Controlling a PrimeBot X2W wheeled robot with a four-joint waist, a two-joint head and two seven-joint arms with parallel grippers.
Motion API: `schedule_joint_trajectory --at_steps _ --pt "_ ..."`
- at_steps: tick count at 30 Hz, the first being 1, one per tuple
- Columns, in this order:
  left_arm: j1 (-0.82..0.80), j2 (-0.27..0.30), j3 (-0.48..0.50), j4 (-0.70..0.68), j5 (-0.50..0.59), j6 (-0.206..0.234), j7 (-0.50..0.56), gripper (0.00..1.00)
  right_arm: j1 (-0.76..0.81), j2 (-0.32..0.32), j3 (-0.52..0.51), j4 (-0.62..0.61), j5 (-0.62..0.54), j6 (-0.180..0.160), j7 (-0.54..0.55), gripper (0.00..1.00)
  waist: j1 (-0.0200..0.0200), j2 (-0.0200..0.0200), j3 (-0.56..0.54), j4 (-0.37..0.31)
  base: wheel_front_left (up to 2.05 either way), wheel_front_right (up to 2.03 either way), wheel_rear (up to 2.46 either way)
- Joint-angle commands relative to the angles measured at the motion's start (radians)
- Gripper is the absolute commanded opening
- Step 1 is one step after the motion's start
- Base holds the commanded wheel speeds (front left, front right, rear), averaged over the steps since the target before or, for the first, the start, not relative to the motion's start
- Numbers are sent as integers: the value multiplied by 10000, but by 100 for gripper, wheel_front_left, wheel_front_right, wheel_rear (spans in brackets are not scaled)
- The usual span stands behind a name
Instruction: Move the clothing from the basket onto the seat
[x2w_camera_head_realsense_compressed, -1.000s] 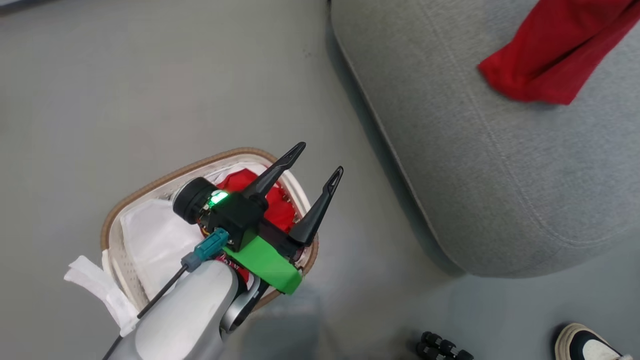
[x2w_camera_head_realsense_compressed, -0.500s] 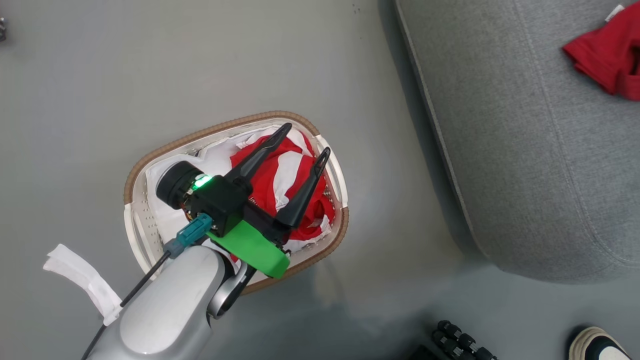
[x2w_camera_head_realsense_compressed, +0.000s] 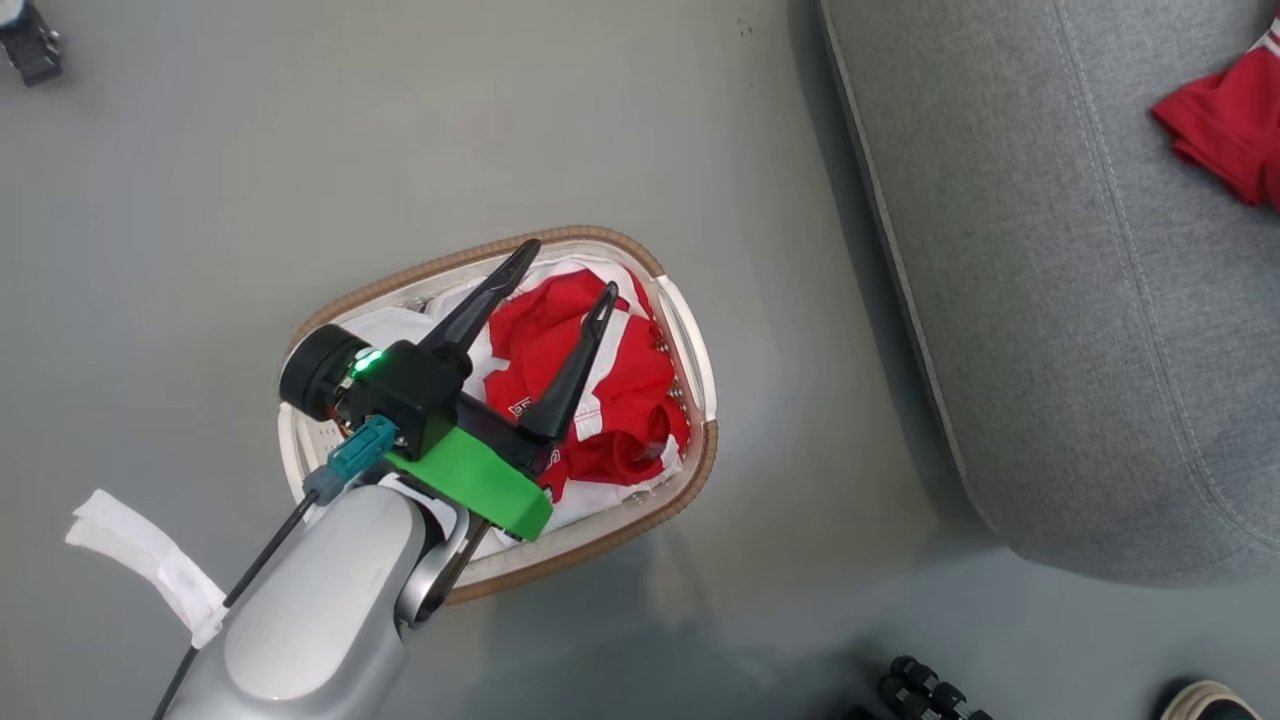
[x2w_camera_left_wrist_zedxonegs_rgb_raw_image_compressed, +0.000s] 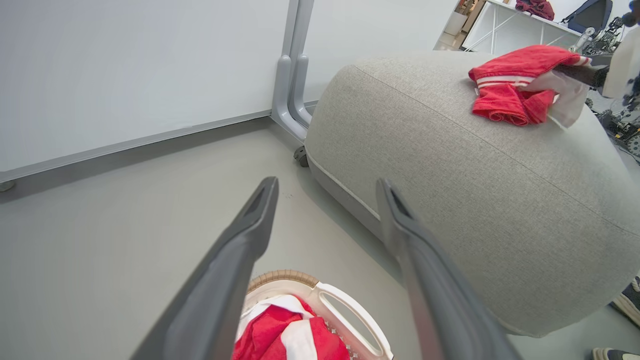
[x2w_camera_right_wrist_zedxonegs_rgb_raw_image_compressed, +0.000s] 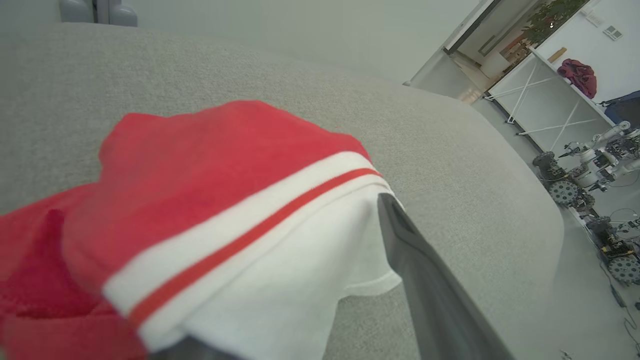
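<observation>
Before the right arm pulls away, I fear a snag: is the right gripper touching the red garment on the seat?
Touching. The right wrist view shows the red garment draped against a finger of the right gripper.

**Basket mouth:** open upward, ringed by the basket (x2w_camera_head_realsense_compressed: 693, 345) rim. The clothing (x2w_camera_head_realsense_compressed: 630, 390) is heaped in it. The left gripper (x2w_camera_head_realsense_compressed: 570, 268) hangs above, fingers spread apart.
**Floor (x2w_camera_head_realsense_compressed: 790, 330) strip, basket to seat:** bare, passable.
**Seat (x2w_camera_head_realsense_compressed: 1050, 300) flank:** a bulging grey wall rising above the basket rim, barring level sideways travel.
**Seat top:** broad and bare, with one red garment (x2w_camera_head_realsense_compressed: 1215, 150) near the far edge.
**Partition foot (x2w_camera_left_wrist_zedxonegs_rgb_raw_image_compressed: 292, 85):** close against the seat's far end.
**Lower right floor:** dark wheeled gear (x2w_camera_head_realsense_compressed: 925, 690) and a shoe (x2w_camera_head_realsense_compressed: 1215, 698).
</observation>
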Motion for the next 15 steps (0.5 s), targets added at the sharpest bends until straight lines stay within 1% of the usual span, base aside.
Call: schedule_joint_trajectory --at_steps 1,5,9,15 --pt "152 -14 156 106 81 20 8 100 374 190 54 -291 179 -14 -41 100 -1 0 -257 131 0 0 0" --pt "400 -160 610 327 138 19 8 100 1515 822 274 -1248 611 -14 -49 100 -1 0 -633 236 0 0 0" --pt "738 -260 1164 538 246 20 8 100 2657 1625 623 -2450 1053 -14 -50 100 -1 0 -1053 332 0 0 0" --pt "1276 -477 1901 668 471 19 8 100 3706 2798 1260 -3861 1533 -14 -52 100 -1 0 -1613 494 0 0 0"
